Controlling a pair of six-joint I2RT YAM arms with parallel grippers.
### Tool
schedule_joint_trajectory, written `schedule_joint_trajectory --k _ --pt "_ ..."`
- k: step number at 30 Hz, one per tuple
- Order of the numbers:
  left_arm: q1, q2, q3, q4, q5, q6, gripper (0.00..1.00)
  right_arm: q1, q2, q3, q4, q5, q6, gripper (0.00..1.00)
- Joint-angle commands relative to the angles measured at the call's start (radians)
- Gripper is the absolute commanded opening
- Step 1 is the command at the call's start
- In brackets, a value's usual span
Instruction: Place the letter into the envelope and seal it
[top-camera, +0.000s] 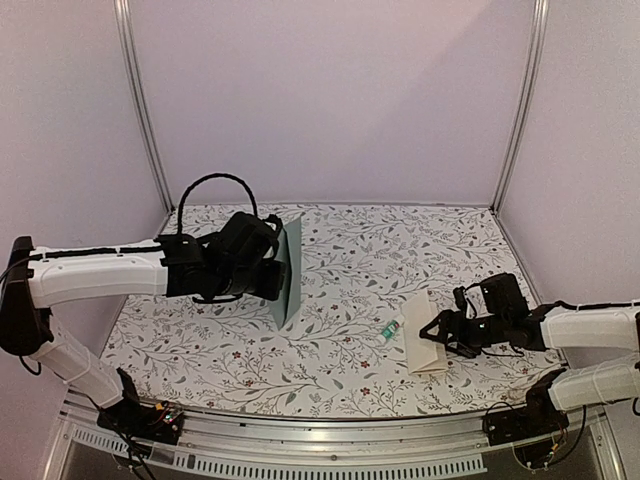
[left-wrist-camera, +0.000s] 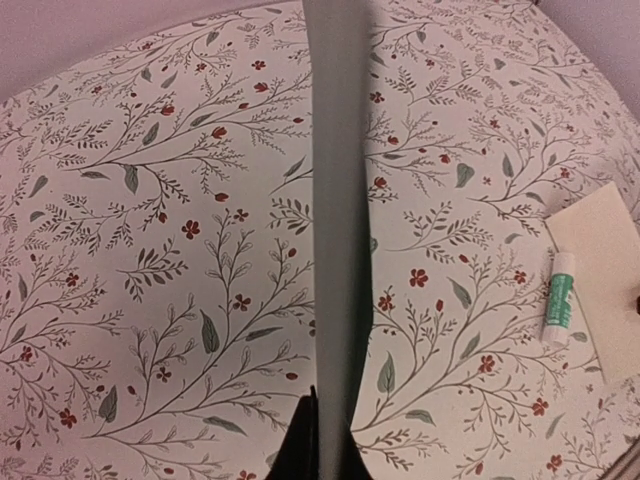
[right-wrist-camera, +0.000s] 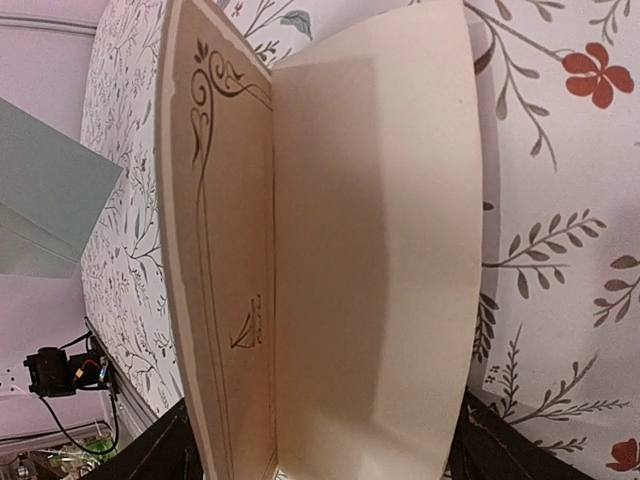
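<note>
My left gripper (top-camera: 277, 272) is shut on the pale teal envelope (top-camera: 291, 268) and holds it upright on its edge above the left half of the table. In the left wrist view the envelope (left-wrist-camera: 338, 200) runs up edge-on from between the dark fingers (left-wrist-camera: 298, 445). The tan letter (top-camera: 428, 345) lies at the right, bent lengthwise. Its bordered left part (right-wrist-camera: 225, 250) stands up and its plain part is bowed up off the table. My right gripper (top-camera: 437, 333) is open, its jaws wide on either side of the letter at its near end.
A small white-and-green glue stick (top-camera: 390, 329) lies just left of the letter, seen also as the glue stick (left-wrist-camera: 560, 298) in the left wrist view. The floral tablecloth (top-camera: 360, 250) is walled by pale panels behind and at both sides.
</note>
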Motion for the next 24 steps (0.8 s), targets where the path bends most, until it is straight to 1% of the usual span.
schedule_joint_trajectory --k 1,5,9,14,19,24 --pt "-0.015 -0.014 -0.016 0.018 0.004 0.013 0.0 -0.015 -0.009 -0.052 0.061 -0.022 0.024 0.79" --pt "-0.015 -0.014 -0.019 0.022 0.005 0.013 0.0 -0.017 -0.002 -0.081 0.11 -0.026 0.041 0.67" --pt "-0.015 -0.013 -0.02 0.021 0.005 0.013 0.0 -0.019 -0.016 -0.103 0.135 -0.02 0.05 0.57" --pt "-0.015 -0.011 -0.02 0.024 0.008 0.012 0.0 -0.02 -0.036 -0.137 0.18 -0.015 0.072 0.38" --pt "-0.015 -0.009 -0.018 0.026 0.008 0.013 0.0 -0.02 -0.037 -0.168 0.267 -0.026 0.1 0.3" --pt "-0.015 -0.008 -0.02 0.027 0.008 0.013 0.0 -0.021 -0.028 -0.182 0.326 -0.04 0.117 0.17"
